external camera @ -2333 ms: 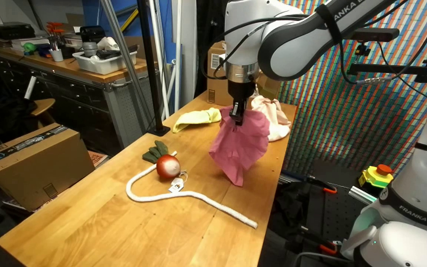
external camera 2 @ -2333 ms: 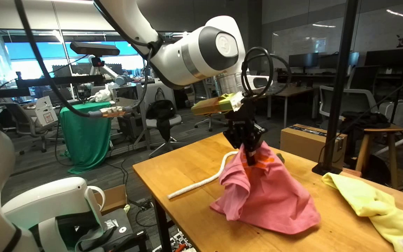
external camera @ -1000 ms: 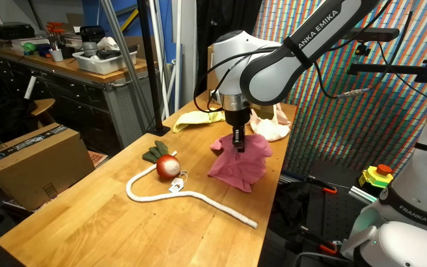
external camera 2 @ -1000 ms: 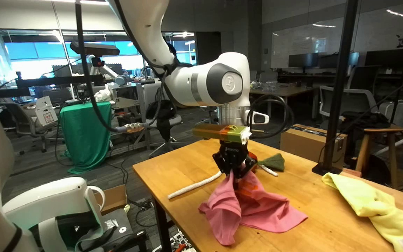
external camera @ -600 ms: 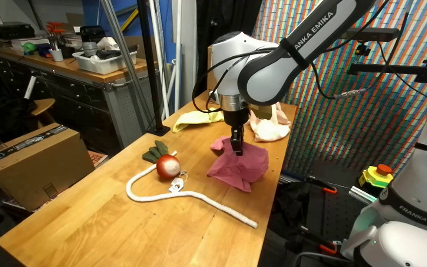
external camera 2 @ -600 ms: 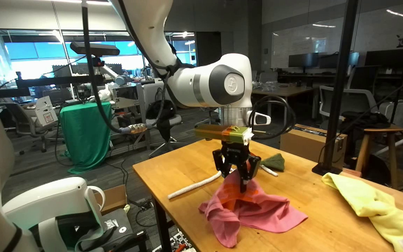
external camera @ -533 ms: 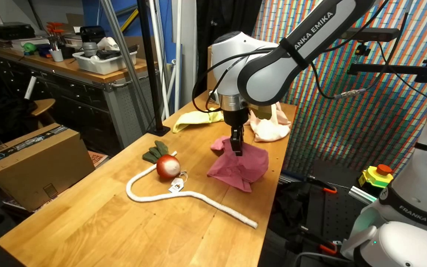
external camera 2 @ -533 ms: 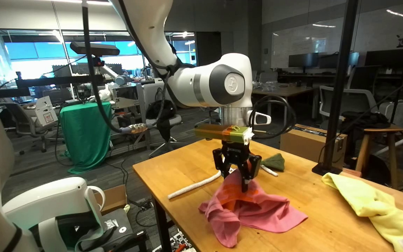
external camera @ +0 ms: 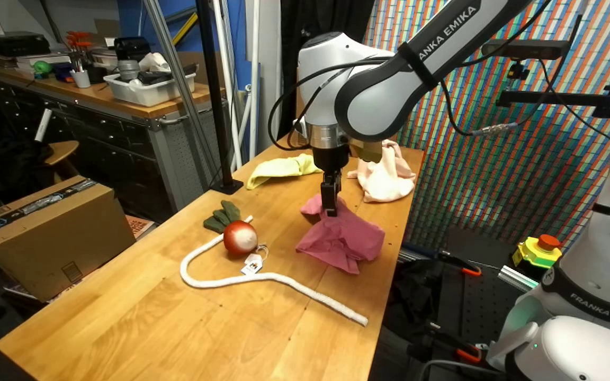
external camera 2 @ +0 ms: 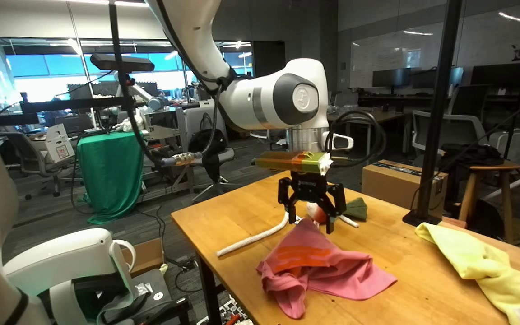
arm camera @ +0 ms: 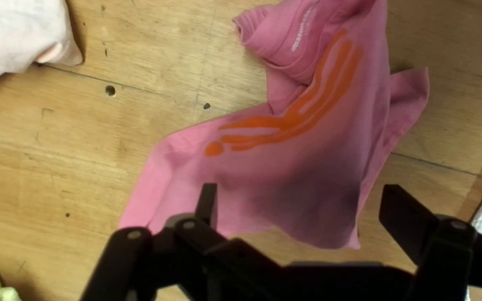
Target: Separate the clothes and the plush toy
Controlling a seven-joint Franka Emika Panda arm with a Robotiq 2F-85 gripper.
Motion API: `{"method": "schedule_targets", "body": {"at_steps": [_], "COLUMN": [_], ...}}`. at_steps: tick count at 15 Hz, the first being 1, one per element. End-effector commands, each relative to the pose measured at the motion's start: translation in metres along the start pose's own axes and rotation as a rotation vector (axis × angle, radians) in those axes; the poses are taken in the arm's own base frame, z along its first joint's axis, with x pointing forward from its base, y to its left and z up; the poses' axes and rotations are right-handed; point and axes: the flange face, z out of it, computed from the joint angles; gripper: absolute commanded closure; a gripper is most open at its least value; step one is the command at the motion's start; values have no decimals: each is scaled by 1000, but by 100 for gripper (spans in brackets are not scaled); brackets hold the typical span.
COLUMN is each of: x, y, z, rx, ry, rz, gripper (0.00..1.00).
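The pink cloth [external camera: 344, 238] lies crumpled on the table, its orange print [arm camera: 295, 121] facing up in the wrist view. My gripper [external camera 2: 311, 225] is open just above it; the wide-set fingers [arm camera: 404, 217] have nothing between them. Behind the gripper, the pale yellow-green cloth [external camera: 281, 169] and the cream-white cloth [external camera: 387, 177] rest toward the far end of the table; the cream one is also partly seen in the wrist view [arm camera: 19, 37]. The plush toy [external camera: 240, 237], round and red with a whitish patch and green leaves [external camera: 223, 216], sits apart from the cloths. In an exterior view the gripper's finger and pink cloth partly cover the toy [external camera 2: 318, 214].
A long white bent tube [external camera: 199, 284] curves past the toy across the table [external camera: 151, 317]. A black upright post [external camera: 215, 106] stands at the table's side edge. Beyond that edge, a large cardboard box [external camera: 51, 233] is on the floor side.
My gripper came down with the pink cloth hanging from it, then opened and let it go. The cloth slumped onto the table. The gripper has since risen slightly and shifted toward the toy's side.
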Motion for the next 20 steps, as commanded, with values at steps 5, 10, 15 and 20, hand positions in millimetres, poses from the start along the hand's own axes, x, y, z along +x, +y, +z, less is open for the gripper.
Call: {"method": "schedule_targets", "body": {"at_steps": [5, 10, 15, 20], "x": [19, 36, 56, 81], "y": [-17, -43, -77, -105], "z": [-32, -40, -42, -32], "rx": [52, 124, 150, 132], "ry": [144, 225, 235, 233], "rz": [-49, -120, -208, -263], "gripper": [0, 0, 0, 0]}}
